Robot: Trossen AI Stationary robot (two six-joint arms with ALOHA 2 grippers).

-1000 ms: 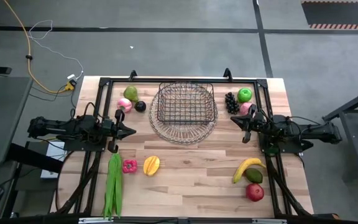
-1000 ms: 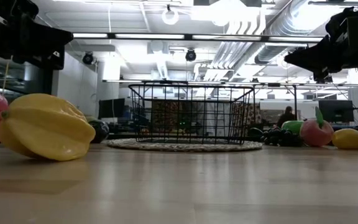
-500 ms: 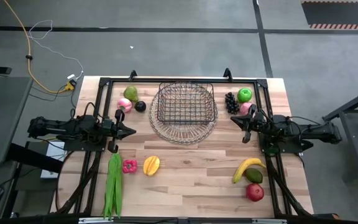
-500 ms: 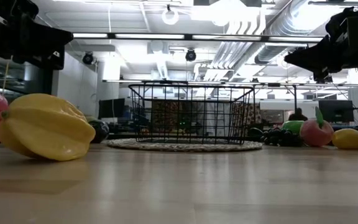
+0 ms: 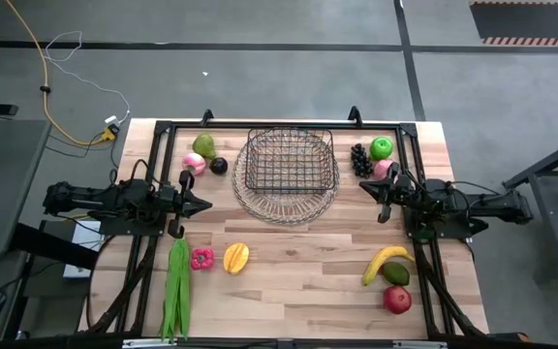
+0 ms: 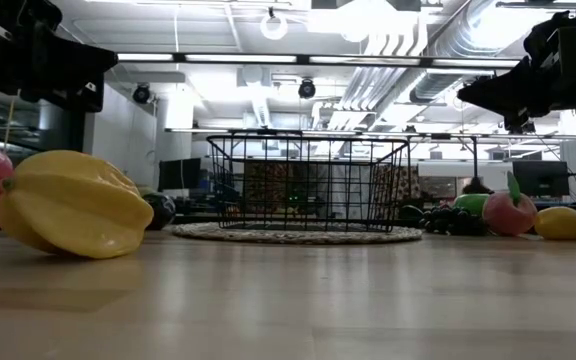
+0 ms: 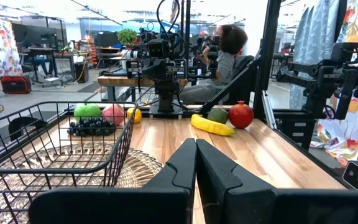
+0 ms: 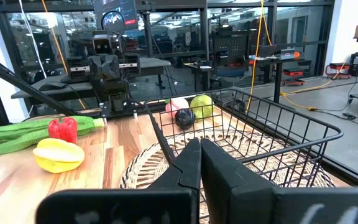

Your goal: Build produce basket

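Wire basket point(image 5: 290, 174) sits empty at 12 o'clock on the desk point(image 5: 298, 281), produce scattered around it. Left tool point(image 5: 204, 204) at 9 o'clock and right tool point(image 5: 366, 188) at 3 — both pressed together. Risk: round apple point(image 5: 382, 147) or grapes point(image 5: 360, 160) rolling off when nudged — also fingers snagging the mesh.

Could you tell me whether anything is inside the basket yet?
Nothing shows inside the basket: the high view sees only wire mesh and the woven mat beneath. All produce lies outside on the table.

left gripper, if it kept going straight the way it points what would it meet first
Probably the right gripper; the shut left gripper points across the table, though it might just skim past.
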